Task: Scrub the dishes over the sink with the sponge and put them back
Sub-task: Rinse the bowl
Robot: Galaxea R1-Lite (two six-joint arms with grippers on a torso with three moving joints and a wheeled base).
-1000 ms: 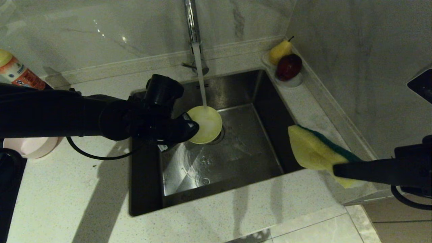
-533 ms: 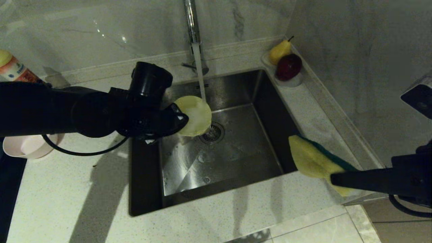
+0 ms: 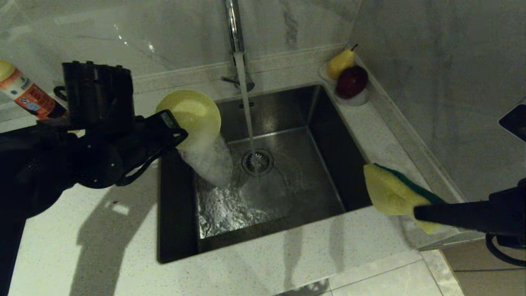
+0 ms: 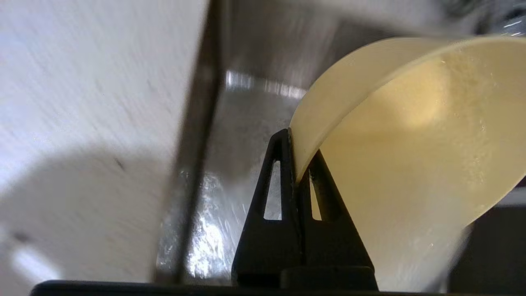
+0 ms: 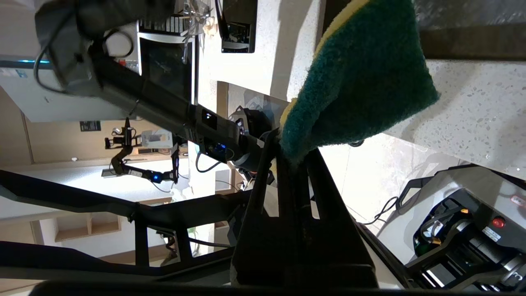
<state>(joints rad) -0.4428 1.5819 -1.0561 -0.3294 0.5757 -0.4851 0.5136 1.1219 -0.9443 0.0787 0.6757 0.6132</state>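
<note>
My left gripper is shut on the rim of a yellow bowl, held tilted above the back left corner of the steel sink. Water pours from the bowl into the basin and splashes on its floor. In the left wrist view the fingers pinch the bowl's rim from both sides. Over the counter at the sink's right edge, my right gripper is shut on the sponge, yellow foam facing the sink. The right wrist view shows the sponge's green side above the closed gripper.
The tap runs, its stream falling onto the drain strainer. A white dish with a pear and a red apple sits at the back right corner. An orange-labelled bottle stands far left. Pale counter lies in front.
My left arm lifted the yellow bowl out from under the stream, up and left, and tipped it, so water now pours out. The right gripper with the sponge drifted slightly right.
</note>
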